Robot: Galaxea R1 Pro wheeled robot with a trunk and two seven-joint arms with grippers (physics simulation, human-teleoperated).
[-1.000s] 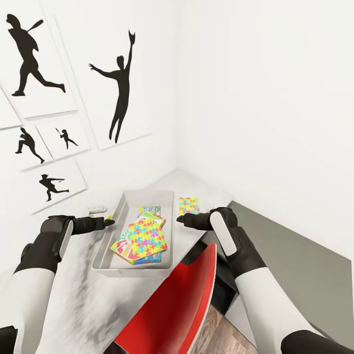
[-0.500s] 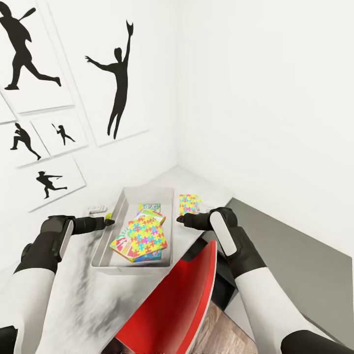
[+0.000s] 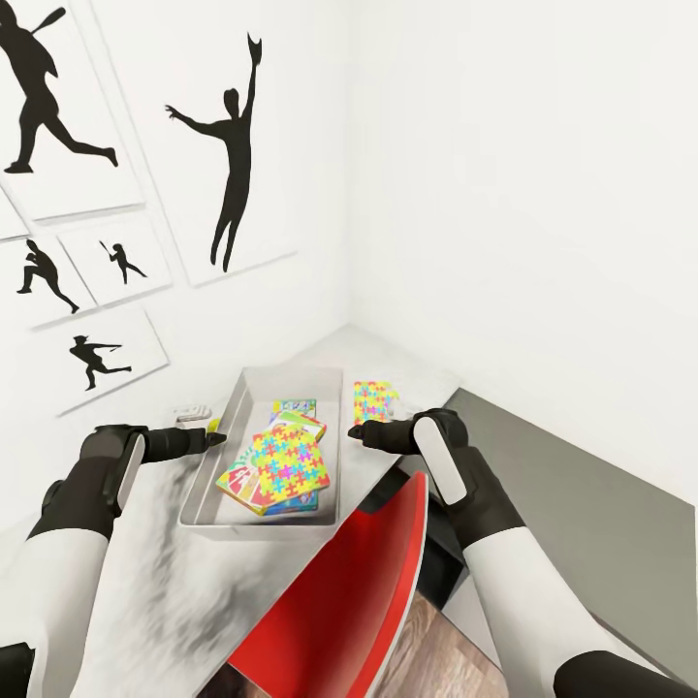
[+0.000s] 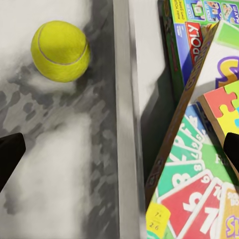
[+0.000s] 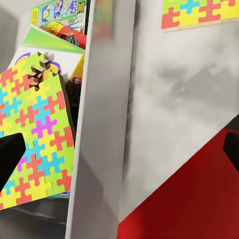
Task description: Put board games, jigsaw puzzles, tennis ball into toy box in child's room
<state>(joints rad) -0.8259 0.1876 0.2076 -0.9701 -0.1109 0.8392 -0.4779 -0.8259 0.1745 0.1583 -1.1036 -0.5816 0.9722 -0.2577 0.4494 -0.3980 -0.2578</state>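
Observation:
The toy box (image 3: 207,472) sits on the table (image 3: 155,572) and holds a jigsaw puzzle (image 3: 287,463) lying tilted on the SKIP-BO board game (image 4: 191,201) and a green-edged board game (image 3: 294,408). A second jigsaw puzzle (image 3: 372,399) lies flat on the table beyond the box's right side. The tennis ball (image 4: 59,51) rests on the table just outside the box's left wall. My left gripper (image 3: 215,438) hovers open by that wall, close to the ball. Over the box's right rim (image 5: 104,124) my right gripper (image 3: 357,431) is open and empty.
A red chair (image 3: 349,601) stands against the table's front edge under my right arm. A lower dark-grey cabinet top (image 3: 582,504) joins the table at the right. White walls with black baseball silhouettes (image 3: 233,165) close the corner behind. A small white object (image 3: 192,411) lies by the wall.
The head view has shifted slightly, sliding the wall pictures up and left. Both arms and the toys keep their places.

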